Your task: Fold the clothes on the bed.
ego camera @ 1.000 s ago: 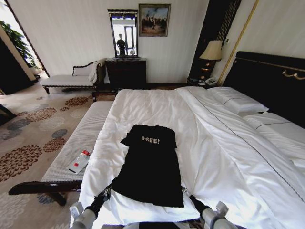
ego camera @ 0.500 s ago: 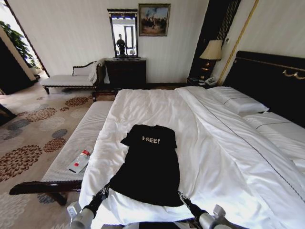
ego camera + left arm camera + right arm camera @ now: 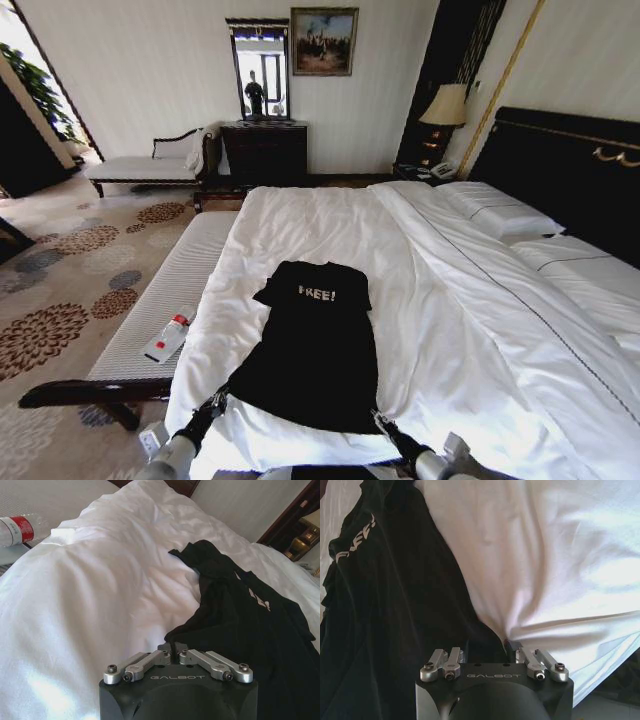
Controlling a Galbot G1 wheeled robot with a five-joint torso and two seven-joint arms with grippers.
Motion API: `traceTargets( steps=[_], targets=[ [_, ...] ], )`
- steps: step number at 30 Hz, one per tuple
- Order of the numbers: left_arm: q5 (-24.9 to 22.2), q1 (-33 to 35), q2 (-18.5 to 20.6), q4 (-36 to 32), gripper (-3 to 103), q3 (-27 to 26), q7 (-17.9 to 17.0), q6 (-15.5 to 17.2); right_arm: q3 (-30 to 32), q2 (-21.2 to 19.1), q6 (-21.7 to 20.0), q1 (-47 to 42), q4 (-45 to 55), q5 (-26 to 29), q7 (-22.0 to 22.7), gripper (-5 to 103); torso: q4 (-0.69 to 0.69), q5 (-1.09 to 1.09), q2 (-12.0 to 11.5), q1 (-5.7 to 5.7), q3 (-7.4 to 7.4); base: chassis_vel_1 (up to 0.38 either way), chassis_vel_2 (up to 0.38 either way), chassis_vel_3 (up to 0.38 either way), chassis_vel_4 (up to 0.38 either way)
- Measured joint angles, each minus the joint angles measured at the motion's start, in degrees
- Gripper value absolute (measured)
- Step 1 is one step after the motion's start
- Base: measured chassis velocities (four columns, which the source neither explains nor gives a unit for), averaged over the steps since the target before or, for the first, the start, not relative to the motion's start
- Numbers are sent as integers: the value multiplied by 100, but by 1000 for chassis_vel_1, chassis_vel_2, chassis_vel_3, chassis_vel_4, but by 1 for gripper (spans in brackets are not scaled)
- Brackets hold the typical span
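Observation:
The black T-shirt with white "FREE!" lettering lies flat on the white bed, collar away from me and hem towards me. My left gripper is at the hem's left corner. In the left wrist view the left gripper is shut on a raised peak of the T-shirt. My right gripper is at the hem's right corner. In the right wrist view the right gripper is closing on the T-shirt with its jaws wider apart. Black fabric is bunched between them, and the sheet puckers beside one fingertip.
A padded bench runs along the bed's left side, with a plastic bottle lying on it. Pillows and a dark headboard are on the right. A patterned carpet, a chaise and a dresser lie beyond.
My right arm has drawn back slightly towards me, and my left has barely moved. The T-shirt's lower corners have shifted slightly to the left, and the rest of it lies as before.

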Motion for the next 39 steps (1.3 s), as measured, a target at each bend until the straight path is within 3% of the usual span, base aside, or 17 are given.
traceTargets(
  steps=[8, 10, 12, 24, 29, 39],
  targets=[
    [37, -27, -23, 24, 3, 58, 1, -9, -94, 35, -65, -69, 115, 50, 108, 8, 0, 0, 0, 0, 0, 0, 0, 0, 0],
    [43, -15, -30, 18, 3, 58, 1, -13, -107, 44, -65, -74, 123, 46, 115, 8, 0, 0, 0, 0, 0, 0, 0, 0, 0],
    [60, 18, -35, 14, 3, 44, 10, -35, -127, 69, -62, -82, 153, 42, 136, 2, 0, 0, 0, 0, 0, 0, 0, 0, 0],
    [366, 279, -205, -145, 3, -19, -254, -291, -175, 90, -108, -353, 827, -142, 557, 1, 1, -1, 1, 0, 0, 0, 0, 0, 0],
    [569, 881, -242, -510, 3, -246, -354, -475, 106, -37, -479, -695, 1226, -532, 931, 1, 0, 0, 2, 0, 0, 0, 0, 0, 0],
    [1181, 1791, -414, -823, 3, -211, -366, -946, 360, -131, -927, -885, 1404, -615, 1478, 1, 1, 0, 2, 0, 0, 0, 0, 0, 0]
  ],
)
